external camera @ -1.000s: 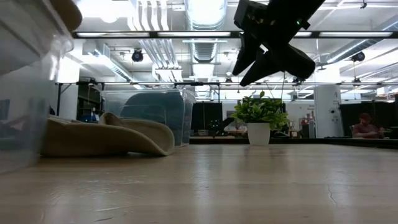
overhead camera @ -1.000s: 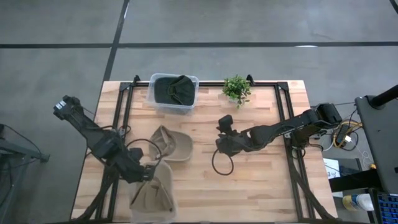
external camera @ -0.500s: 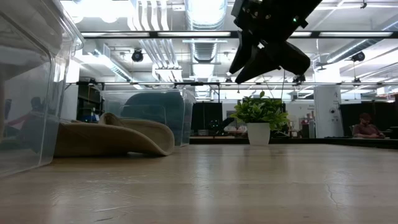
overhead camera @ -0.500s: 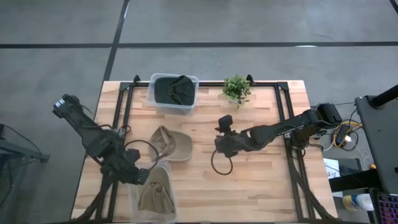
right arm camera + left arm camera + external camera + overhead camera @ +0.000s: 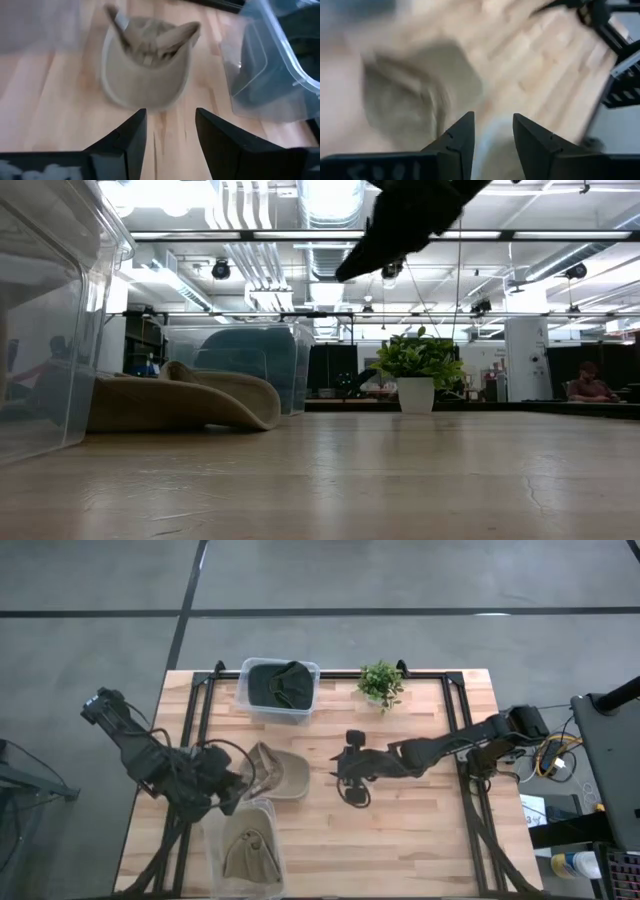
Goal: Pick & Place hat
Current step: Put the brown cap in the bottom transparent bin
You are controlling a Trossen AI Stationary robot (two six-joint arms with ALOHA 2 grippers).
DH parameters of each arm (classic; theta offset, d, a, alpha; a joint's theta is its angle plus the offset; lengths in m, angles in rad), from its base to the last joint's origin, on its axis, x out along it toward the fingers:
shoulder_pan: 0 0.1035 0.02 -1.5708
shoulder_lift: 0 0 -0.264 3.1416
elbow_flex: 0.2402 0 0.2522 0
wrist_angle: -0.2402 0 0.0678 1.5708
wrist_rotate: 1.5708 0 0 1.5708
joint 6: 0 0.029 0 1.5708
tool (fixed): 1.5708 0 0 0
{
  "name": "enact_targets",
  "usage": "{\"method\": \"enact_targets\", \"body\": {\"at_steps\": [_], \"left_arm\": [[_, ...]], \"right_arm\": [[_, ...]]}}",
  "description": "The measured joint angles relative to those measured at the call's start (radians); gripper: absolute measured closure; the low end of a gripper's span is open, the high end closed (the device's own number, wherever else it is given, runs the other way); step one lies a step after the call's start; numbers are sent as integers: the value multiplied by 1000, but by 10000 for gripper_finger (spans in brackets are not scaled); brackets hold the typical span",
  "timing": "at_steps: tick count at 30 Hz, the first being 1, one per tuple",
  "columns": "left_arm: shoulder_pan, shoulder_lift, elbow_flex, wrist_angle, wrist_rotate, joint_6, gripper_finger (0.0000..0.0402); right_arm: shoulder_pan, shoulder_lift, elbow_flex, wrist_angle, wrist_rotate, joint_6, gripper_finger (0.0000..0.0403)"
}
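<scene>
The wooden table [image 5: 420,830] carries everything, with a dark frame rail along each side.

Two clear plastic bins stand on it. The far bin [image 5: 279,690], at the table's back edge, holds a dark green hat [image 5: 281,685]. The near bin [image 5: 245,855], at the front edge on the left side, holds a tan hat [image 5: 248,858] lying inside its walls; in the low view this bin's clear wall [image 5: 45,330] fills the left of the picture.

A second tan hat [image 5: 277,772], the one loose on the table, lies between the two bins, crown down and open side up, as the right wrist view shows [image 5: 147,65]. In the low view it rests flat on the boards in front of the far bin [image 5: 175,402].

The left arm's tool [image 5: 240,783] is just beside this loose hat on its left side, above the near bin's back rim. Its two fingers stand apart with nothing between them, seen in the left wrist view [image 5: 492,137], which is blurred.

The right arm's tool [image 5: 343,768] hangs near the hat on its right side, apart from it and pointing toward it. Its fingers [image 5: 127,137] are parted and hold nothing, with the hat showing beyond the gap.

A small potted plant [image 5: 381,683] stands at the back edge, right of the far bin.
</scene>
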Motion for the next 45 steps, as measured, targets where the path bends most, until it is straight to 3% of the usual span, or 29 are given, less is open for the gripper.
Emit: {"method": "enact_targets", "body": {"at_steps": [6,12,18,30,36,41,45], "left_arm": [[0,-27,0,1,-267,276,276],[0,-66,0,35,-361,403,276],[0,-102,0,110,-372,550,276],[0,-112,0,109,-373,566,276],[0,-113,0,109,-373,567,276],[0,-112,0,109,-373,566,276],[0,-111,0,109,-373,565,276]], "right_arm": [[-55,34,-21,100,-7,160,243],[-150,109,-37,213,-120,256,243],[-234,210,-14,286,-215,360,241],[-273,447,130,331,-380,386,247],[-272,484,166,325,-385,362,248],[-272,473,163,318,-385,352,272],[-272,479,161,312,-394,341,321]]}}
